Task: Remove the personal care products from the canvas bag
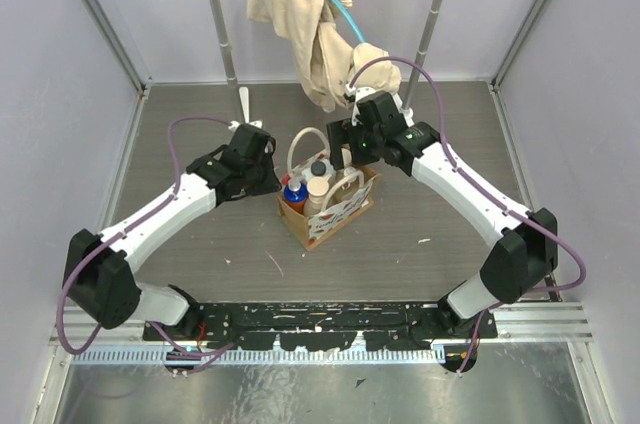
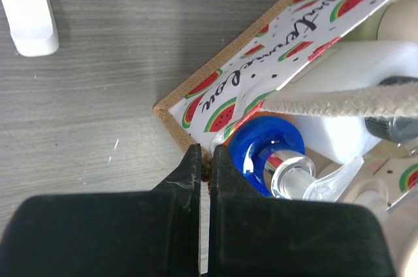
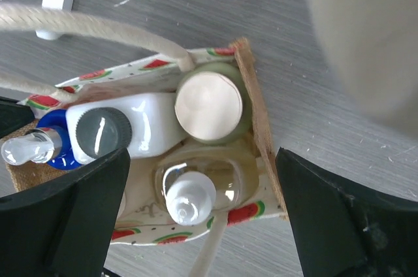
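Now left fingers [image 2: 188, 176] tight on canvas bag [image 2: 196, 84] rim, right fingers [image 3: 72, 205] wide apart.

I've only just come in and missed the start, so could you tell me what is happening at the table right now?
Both arms are at the canvas bag on the table. The left claw is shut on a corner of its rim, apparently steadying it. The right claw hangs open above the bag, over the cream-lidded jar and a clear bottle. No product appears to be out yet; the blue-capped bottle sits inside too.
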Action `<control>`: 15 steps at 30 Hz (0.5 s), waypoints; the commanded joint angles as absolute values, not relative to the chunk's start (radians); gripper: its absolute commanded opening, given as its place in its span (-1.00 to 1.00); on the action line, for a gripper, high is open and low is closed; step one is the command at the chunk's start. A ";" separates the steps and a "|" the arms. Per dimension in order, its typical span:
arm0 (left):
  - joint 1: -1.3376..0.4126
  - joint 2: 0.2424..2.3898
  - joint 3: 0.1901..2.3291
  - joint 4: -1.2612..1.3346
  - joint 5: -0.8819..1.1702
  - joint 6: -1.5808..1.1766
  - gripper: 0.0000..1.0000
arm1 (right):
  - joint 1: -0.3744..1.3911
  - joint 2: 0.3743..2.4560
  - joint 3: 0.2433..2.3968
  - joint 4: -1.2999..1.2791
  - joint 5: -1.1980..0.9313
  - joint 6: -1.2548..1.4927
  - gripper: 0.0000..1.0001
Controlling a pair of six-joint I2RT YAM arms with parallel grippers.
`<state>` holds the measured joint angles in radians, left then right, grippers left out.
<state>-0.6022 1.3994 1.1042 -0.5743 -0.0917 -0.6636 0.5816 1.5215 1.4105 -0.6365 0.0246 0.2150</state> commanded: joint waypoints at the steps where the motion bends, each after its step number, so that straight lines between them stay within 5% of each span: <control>1: -0.623 1.332 1.061 -0.731 -0.088 -0.676 -1.00 | 0.590 1.443 1.377 -0.668 -0.021 0.204 1.00; 15: -0.637 1.158 0.963 -0.771 -0.048 -0.753 -1.00 | 0.676 1.384 1.309 -0.730 -0.015 0.224 1.00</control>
<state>-0.6331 1.2308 0.9916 -0.6548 -0.0708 -0.7319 0.6418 1.4380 1.2911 -0.7315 -0.0269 0.2157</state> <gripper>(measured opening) 0.024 0.999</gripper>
